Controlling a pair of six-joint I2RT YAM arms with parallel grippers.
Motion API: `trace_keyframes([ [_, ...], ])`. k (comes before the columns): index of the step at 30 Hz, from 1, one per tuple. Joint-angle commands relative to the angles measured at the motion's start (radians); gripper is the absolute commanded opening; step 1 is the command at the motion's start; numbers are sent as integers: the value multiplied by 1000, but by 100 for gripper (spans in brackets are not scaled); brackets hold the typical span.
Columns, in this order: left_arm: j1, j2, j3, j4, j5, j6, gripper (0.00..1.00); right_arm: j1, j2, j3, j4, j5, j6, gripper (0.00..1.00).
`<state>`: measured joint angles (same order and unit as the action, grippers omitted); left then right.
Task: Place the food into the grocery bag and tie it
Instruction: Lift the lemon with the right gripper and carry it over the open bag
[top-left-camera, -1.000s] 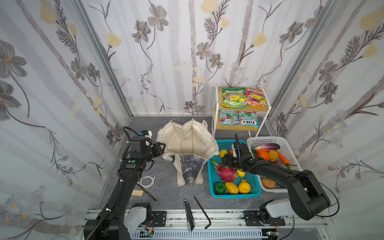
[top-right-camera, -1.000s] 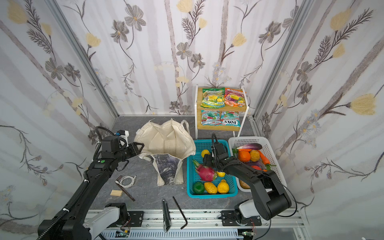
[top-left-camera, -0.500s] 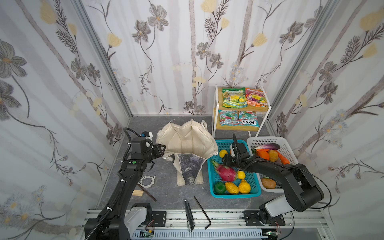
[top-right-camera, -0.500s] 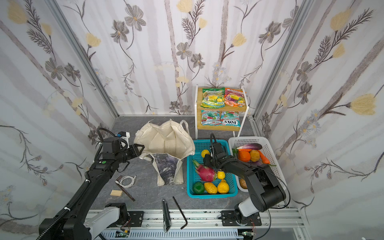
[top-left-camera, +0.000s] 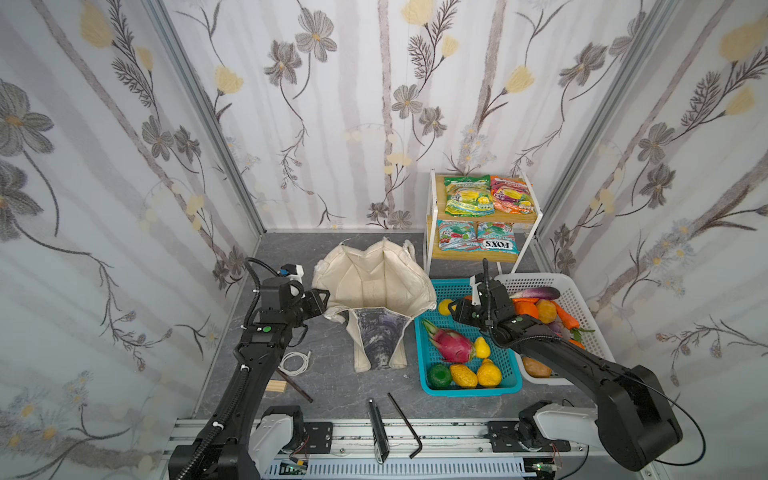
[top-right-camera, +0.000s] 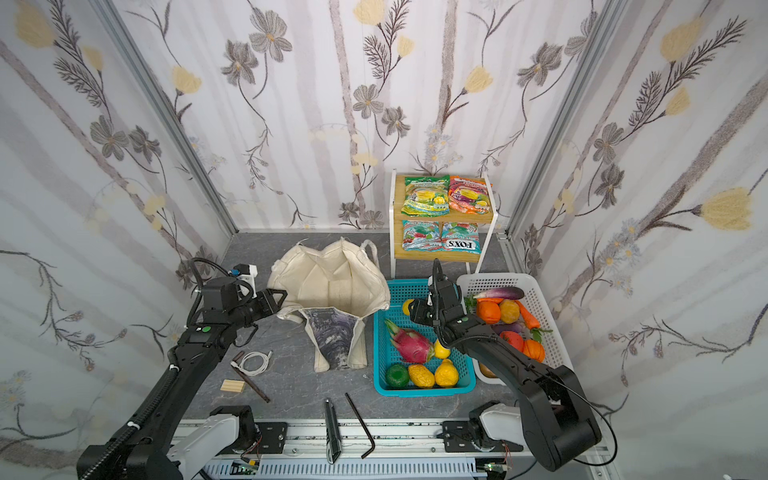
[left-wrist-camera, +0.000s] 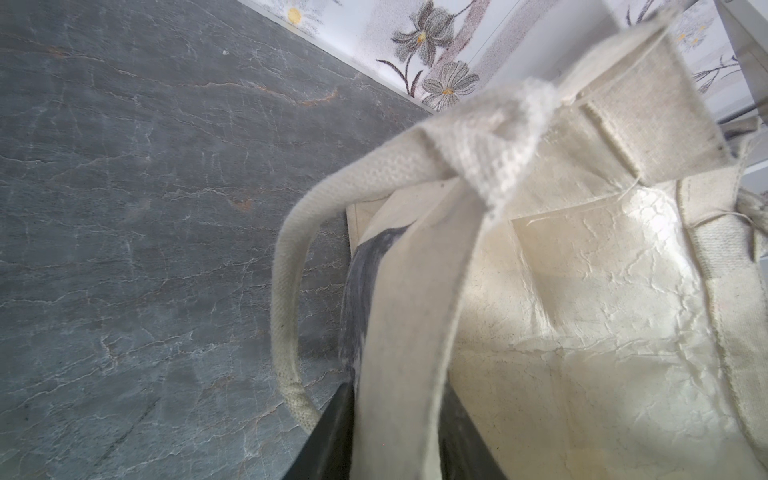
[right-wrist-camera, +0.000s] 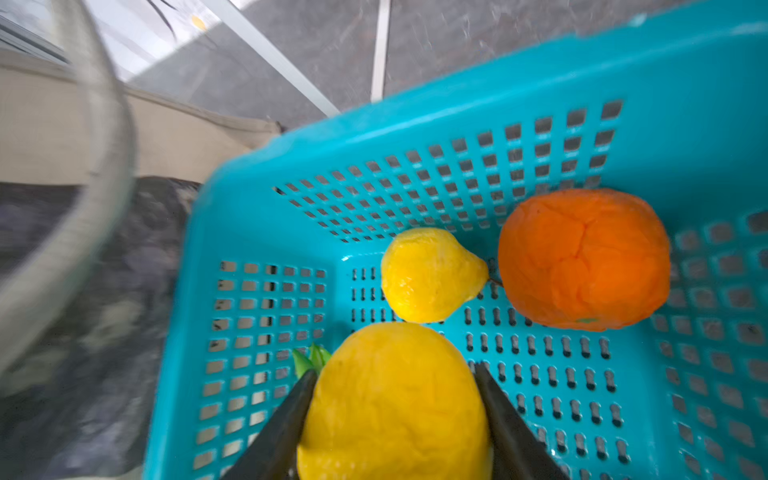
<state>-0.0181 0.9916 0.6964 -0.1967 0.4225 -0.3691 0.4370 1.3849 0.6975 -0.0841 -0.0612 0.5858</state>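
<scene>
- The dark grey, stone-patterned desk (top-left-camera: 328, 376) carries everything.
- The cream grocery bag (top-left-camera: 374, 282) stands open mid-desk.
- A teal basket (top-left-camera: 469, 388) sits just right of the bag, with a white basket (top-left-camera: 536, 279) beside it.
- A white-framed shelf rack (top-left-camera: 428, 232) stands at the back right.
- At front left lie a coiled white cable (top-left-camera: 293, 362), a wooden block (top-left-camera: 276, 386) and a dark stick (top-left-camera: 297, 388).
- At the front edge lie a black tool (top-left-camera: 376, 419) and a hex key (top-left-camera: 403, 415).

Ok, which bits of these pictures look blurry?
Right wrist view: the grocery bag and its looped handle are smeared at the edge, the yellow fruit crisper. Left wrist view: the handle close to the lens is soft, the table sharp. Both top views: sharp all over.
</scene>
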Motion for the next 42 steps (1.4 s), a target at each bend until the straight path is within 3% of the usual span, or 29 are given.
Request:
trace_keyframes([
  [1, 2, -8, -6, 35, 14, 1, 34, 0, -75, 45, -44, 43, -24, 51],
  [8, 6, -11, -11, 47, 34, -8, 27, 41, -159, 220, -122, 36, -81, 51],
  [15, 7, -8, -16, 64, 64, -14, 11, 227, -72, 462, -135, 62, -122, 49],
  [20, 8, -11, -24, 83, 86, -26, 1, 322, 103, 580, -50, 4, -106, 49],
  [25, 9, -13, -34, 103, 102, -36, 0, 414, 350, 731, -43, -35, -113, 49],
  [34, 10, -17, -39, 118, 122, -40, 0, 437, 751, 968, -129, -97, -103, 48],
  [42, 12, -27, -49, 125, 119, -45, 0, 439, 899, 987, -166, 16, -99, 49],
])
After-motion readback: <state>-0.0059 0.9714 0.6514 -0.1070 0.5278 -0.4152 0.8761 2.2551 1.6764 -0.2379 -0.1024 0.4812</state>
